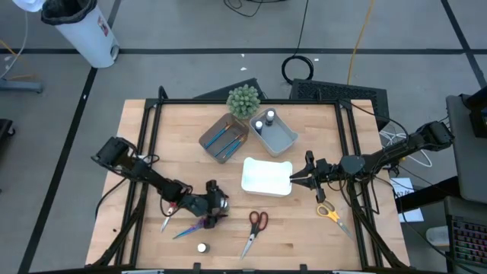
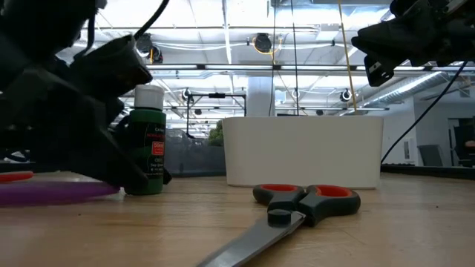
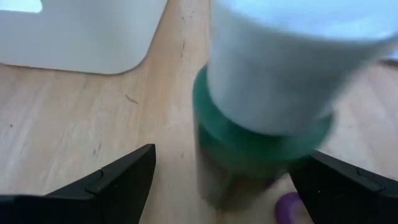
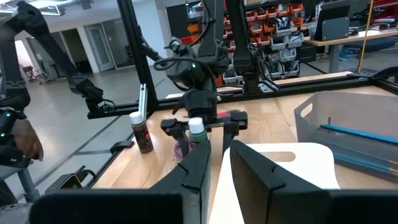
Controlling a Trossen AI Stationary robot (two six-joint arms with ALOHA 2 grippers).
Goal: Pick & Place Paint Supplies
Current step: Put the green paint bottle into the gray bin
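Now, left gripper (image 1: 217, 204): low over the front-left part of the wooden table (image 1: 319, 236), its fingers spread wide to either side of a green paint bottle (image 2: 145, 141) with a white cap; the left wrist view shows a clear gap on both sides, so nothing is gripped.
Green paint bottle: upright on the table between those fingers, just beside the purple scissors (image 1: 199, 224).
Right gripper (image 1: 298, 178): hovering at the right edge of the white tray (image 1: 266, 176), fingers nearly closed with only a narrow slit between them, holding nothing.
Second bottle (image 1: 202, 247): white-capped, standing alone near the front edge, in front of the left gripper.
Red scissors (image 1: 255, 228): flat on the table in front of the white tray, blades pointing to the front edge.
Yellow scissors (image 1: 332, 215): lying at the right side, just in front of the right gripper.
Brown tray (image 1: 224, 137): holds blue-handled brushes (image 1: 225, 138).
Blue-grey tray (image 1: 275, 131): holds two white-capped bottles (image 1: 263, 120).
Green spiky plant (image 1: 243, 100): at the back edge, between and behind those two trays.
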